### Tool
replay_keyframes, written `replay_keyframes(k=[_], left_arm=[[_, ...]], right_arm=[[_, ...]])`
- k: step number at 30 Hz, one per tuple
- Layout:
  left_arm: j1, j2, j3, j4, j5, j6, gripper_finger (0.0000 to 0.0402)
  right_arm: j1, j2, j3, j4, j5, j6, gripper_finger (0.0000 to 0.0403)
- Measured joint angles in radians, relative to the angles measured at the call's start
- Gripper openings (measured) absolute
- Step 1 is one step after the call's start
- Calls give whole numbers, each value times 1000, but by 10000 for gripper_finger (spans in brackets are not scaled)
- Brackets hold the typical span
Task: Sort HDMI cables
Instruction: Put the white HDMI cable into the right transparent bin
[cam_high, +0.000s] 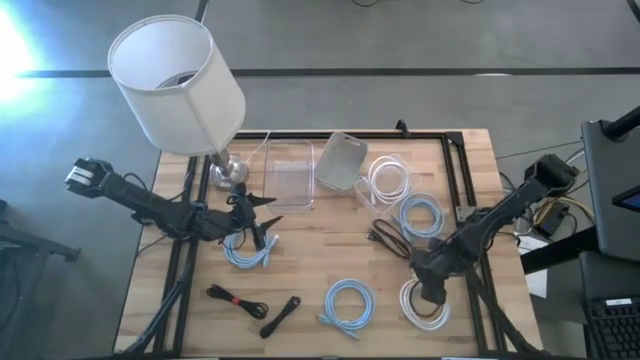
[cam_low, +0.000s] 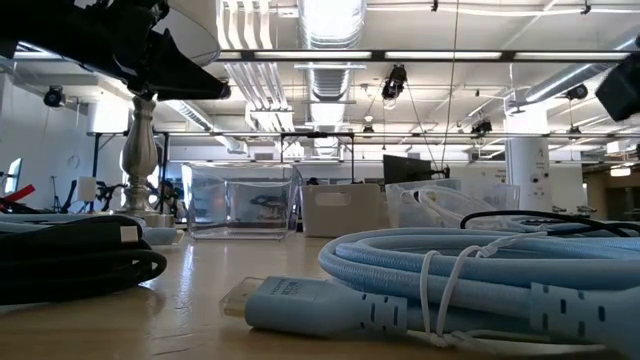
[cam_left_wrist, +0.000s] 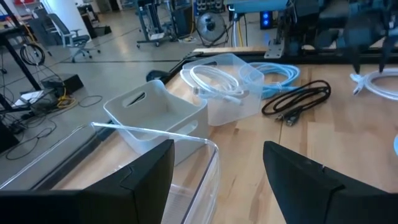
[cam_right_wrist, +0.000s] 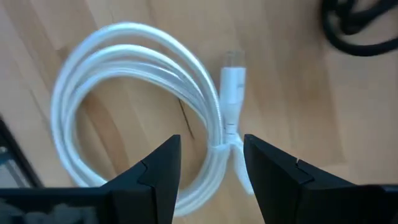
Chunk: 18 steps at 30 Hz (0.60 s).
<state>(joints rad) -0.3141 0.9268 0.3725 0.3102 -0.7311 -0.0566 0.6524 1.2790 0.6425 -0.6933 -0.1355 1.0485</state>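
My right gripper (cam_right_wrist: 210, 171) hangs low over the near right part of the wooden table (cam_high: 330, 250), its two dark fingers (cam_right_wrist: 155, 171) spread apart and empty. Between and just beyond them lies a white round coil of cable (cam_right_wrist: 137, 99), flat on the wood with its white plug (cam_right_wrist: 233, 78) pointing away from the loop and a tie pinching the strands right at the gap between my fingers. Nothing is clamped; the fingers straddle the tied section without touching it, which I judge the sensible place to close, since the tie keeps the loops together there.

My left gripper (cam_high: 262, 222) waits at the left side of the table, fingers also spread and empty, over a light blue round coil (cam_high: 247, 252) and pointing toward the clear plastic tubs (cam_high: 290, 172).

Farther out, the rest of the cables lie scattered singly, which I take as unsorted: another light blue coil (cam_high: 348, 303) near the front edge at the middle, a third blue coil (cam_high: 420, 215) behind my right arm, a white coil (cam_high: 388, 180) inside the smaller clear tub, a thin black tied bundle (cam_high: 388, 240) between those and my gripper, and two more black bundles (cam_high: 238, 298) at the front left. A white-shaded lamp (cam_high: 178, 80) stands at the back left corner.
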Motion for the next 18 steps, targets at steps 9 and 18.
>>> replay_keyframes(k=[9,18], left_arm=[[0,0,0,39,0,11,250],[1,0,0,48,1,29,250]], right_arm=[[15,183,13,9,-6,-51,171],[15,270,79,-64,1,-201,157]])
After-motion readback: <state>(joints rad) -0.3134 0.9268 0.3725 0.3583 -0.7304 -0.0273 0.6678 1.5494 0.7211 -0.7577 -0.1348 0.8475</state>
